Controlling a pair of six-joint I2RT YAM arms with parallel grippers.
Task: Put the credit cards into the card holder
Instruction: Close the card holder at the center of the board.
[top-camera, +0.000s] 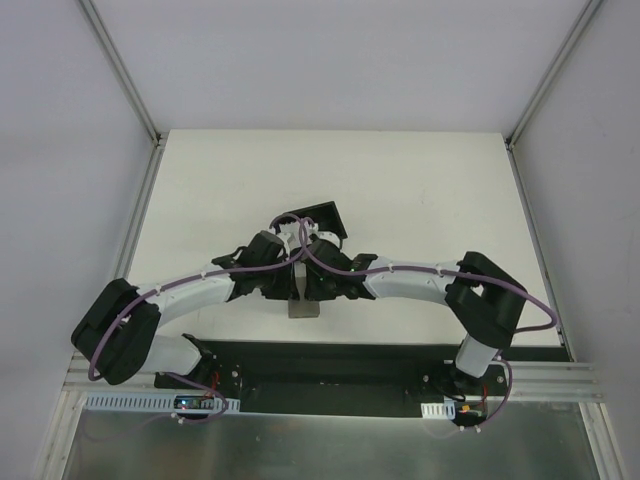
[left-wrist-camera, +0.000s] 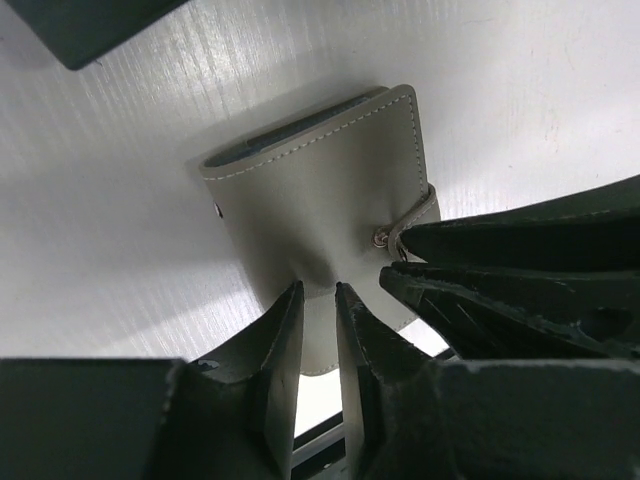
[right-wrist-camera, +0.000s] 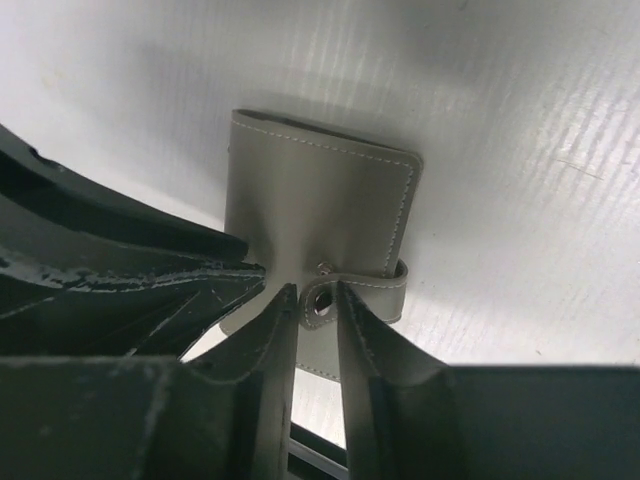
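A grey wallet lies on the white table between both arms. In the left wrist view the wallet is folded, and a dark strip shows in its far opening. My left gripper is nearly shut, its tips pinching the puckered cover. My right gripper is shut on the wallet's snap strap, which is unsnapped, beside the stud on the wallet. The black card holder stands just beyond the grippers. No credit card shows in plain view.
The card holder's corner shows at the top left of the left wrist view. The right gripper's fingers crowd the wallet's right side there. The table's black front rail runs just in front of the wallet.
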